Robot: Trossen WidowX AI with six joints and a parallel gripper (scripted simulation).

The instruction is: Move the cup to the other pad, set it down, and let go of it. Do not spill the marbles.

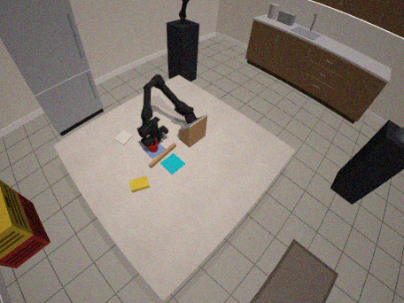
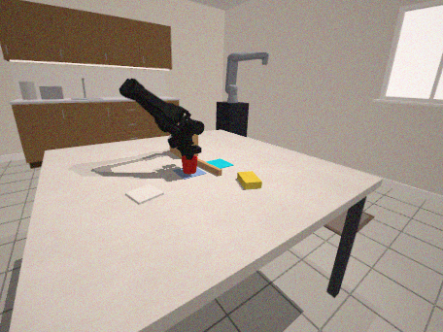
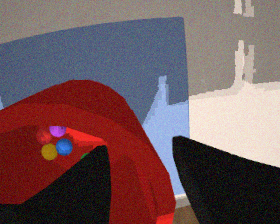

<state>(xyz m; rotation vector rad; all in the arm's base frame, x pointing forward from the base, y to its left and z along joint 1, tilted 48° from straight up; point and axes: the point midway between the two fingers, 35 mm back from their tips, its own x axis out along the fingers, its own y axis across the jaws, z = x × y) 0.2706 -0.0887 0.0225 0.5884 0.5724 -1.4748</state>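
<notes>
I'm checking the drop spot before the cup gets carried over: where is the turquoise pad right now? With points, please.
In the top view, the turquoise pad (image 1: 173, 164) (image 2: 220, 163) lies just right of the wooden bar (image 1: 162, 155) (image 2: 212, 168), across from the blue pad (image 1: 156, 154) (image 2: 200, 172) (image 3: 125, 55).

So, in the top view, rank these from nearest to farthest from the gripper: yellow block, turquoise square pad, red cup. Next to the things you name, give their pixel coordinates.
1. Red cup (image 1: 153, 147) (image 2: 189, 165) (image 3: 145, 172), right at the fingers
2. Turquoise square pad (image 1: 173, 163) (image 2: 220, 163), beyond the wooden bar (image 1: 162, 155) (image 2: 212, 167)
3. Yellow block (image 1: 139, 184) (image 2: 249, 181), toward the picture's lower left

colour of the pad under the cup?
Blue pad, plain; shows best in the wrist view.
</notes>
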